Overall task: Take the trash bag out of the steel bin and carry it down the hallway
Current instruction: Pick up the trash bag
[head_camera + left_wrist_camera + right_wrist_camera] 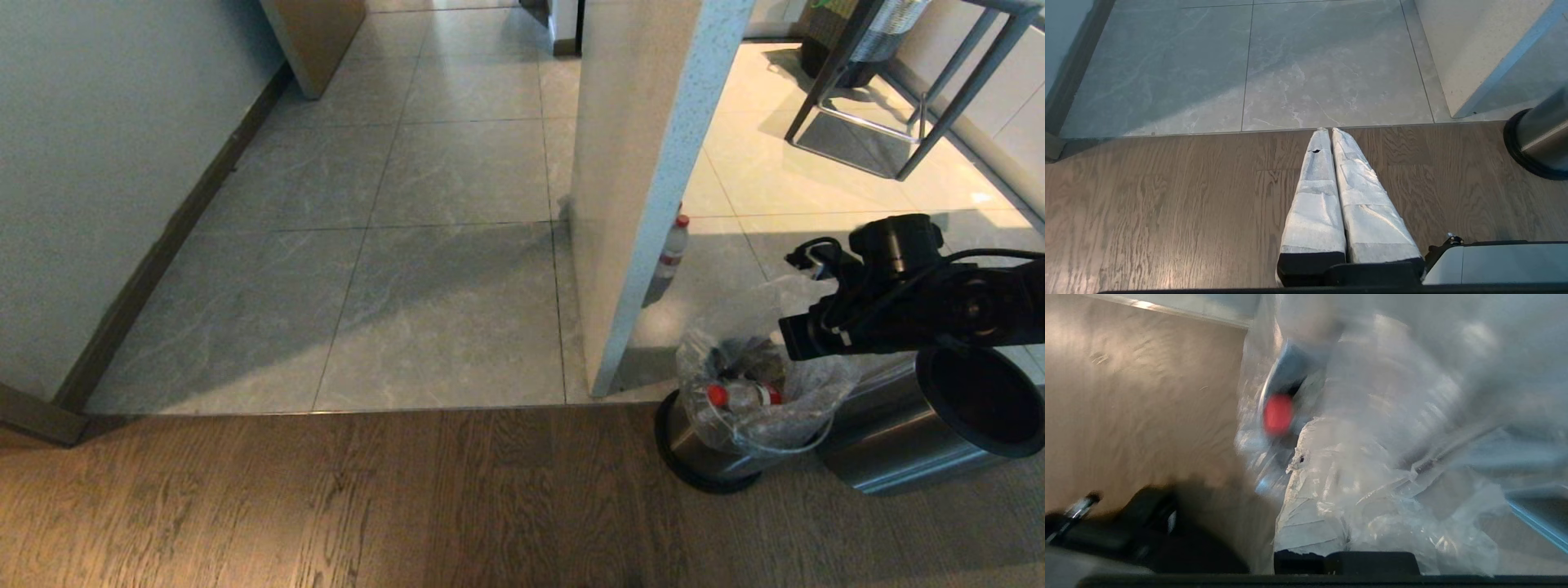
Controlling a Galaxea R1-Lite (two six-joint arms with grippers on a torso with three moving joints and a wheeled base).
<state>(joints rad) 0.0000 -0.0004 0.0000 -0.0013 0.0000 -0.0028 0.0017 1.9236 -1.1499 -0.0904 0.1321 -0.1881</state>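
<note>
Two bins are seen in head view: bag (pixel 763 400) sits in upright bin (pixel 702 465), directly below right gripper (pixel 796 339); second bin (pixel 922 425) lies tipped beside it. Gripper tips are hidden by the wrist.

Left wrist view: left gripper (pixel 1327 132) is parked over wood floor (pixel 1167 204), jaws closed, empty, farther off.

Right wrist view: jaws closed, buried in bag (pixel 1372 465); grip cannot be confirmed, blurred.

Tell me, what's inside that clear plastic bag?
Inside the crinkly clear plastic trash bag lies a small red-capped bottle among dark litter; whatever sits deeper is hidden by folds.
</note>
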